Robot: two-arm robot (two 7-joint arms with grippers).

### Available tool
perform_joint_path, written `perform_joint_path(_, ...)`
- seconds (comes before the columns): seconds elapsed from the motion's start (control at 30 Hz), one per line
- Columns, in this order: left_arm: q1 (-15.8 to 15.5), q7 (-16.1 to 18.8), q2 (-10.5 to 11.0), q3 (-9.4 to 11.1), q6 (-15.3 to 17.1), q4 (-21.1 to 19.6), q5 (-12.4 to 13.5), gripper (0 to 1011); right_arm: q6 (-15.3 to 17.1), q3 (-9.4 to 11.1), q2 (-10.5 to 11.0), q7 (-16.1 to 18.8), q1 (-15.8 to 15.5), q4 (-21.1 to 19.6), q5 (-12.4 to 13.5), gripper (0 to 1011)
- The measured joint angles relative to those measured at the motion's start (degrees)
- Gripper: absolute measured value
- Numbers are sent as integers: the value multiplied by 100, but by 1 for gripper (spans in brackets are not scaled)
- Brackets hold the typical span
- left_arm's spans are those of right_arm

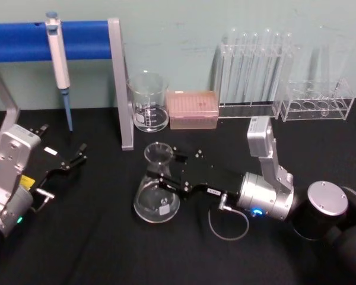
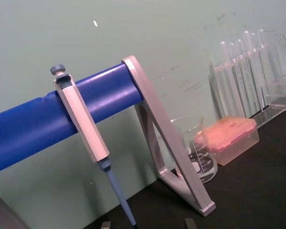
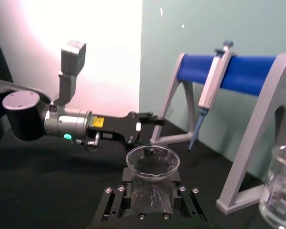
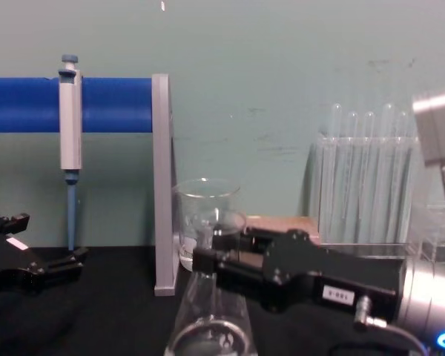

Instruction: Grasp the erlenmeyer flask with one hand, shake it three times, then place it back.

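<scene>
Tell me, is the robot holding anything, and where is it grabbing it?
The right gripper grips the erlenmeyer flask by its neck, just under the rim. The left gripper holds nothing.

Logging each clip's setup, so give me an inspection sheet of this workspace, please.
Surface: black tabletop, no spills seen.
Job's things: clear glass conical Erlenmeyer flask upright on it.
Clutter: clear glass beaker; pink tip box; clear test-tube racks; white pipette hanging on blue-barred stand.
End effectors: right end effector closed around flask neck; left end effector open, parked at table's left.
Cables: grey cable loop beside right wrist.
Surroundings: pale green wall.
</scene>
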Motion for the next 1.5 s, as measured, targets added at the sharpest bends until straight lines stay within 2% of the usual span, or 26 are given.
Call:
perform_joint_path(0.1, 0, 0, 0, 0, 0, 0, 0, 1001, 21, 23, 51, -137, -63, -199, -39, 449)
perform_joint_path(0.23, 0, 0, 0, 0, 0, 0, 0, 1001, 146, 114, 197, -546, -248, -741, -163, 449)
perform_joint_path(0.33, 0, 0, 0, 0, 0, 0, 0, 1001, 218, 185, 262, -775, -359, -998, -215, 450)
perform_joint_path(0.4, 0, 0, 0, 0, 0, 0, 0, 1001, 296, 293, 328, -1065, -518, -1326, -285, 450)
perform_joint_path(0.43, 0, 0, 0, 0, 0, 0, 0, 1001, 296, 293, 328, -1065, -518, -1326, -285, 450)
perform_joint_path(0.53, 0, 0, 0, 0, 0, 0, 0, 1001, 362, 440, 389, -1400, -735, -1688, -363, 450)
perform_joint_path(0.77, 0, 0, 0, 0, 0, 0, 0, 1001, 427, 701, 437, -1856, -1097, -2154, -515, 449)
perform_joint_path(1.17, 0, 0, 0, 0, 0, 0, 0, 1001, 445, 1110, 378, -2352, -1570, -2477, -708, 450)
perform_joint_path(1.5, 0, 0, 0, 0, 0, 0, 0, 1001, 435, 1269, 239, -2430, -1730, -2516, -831, 450)
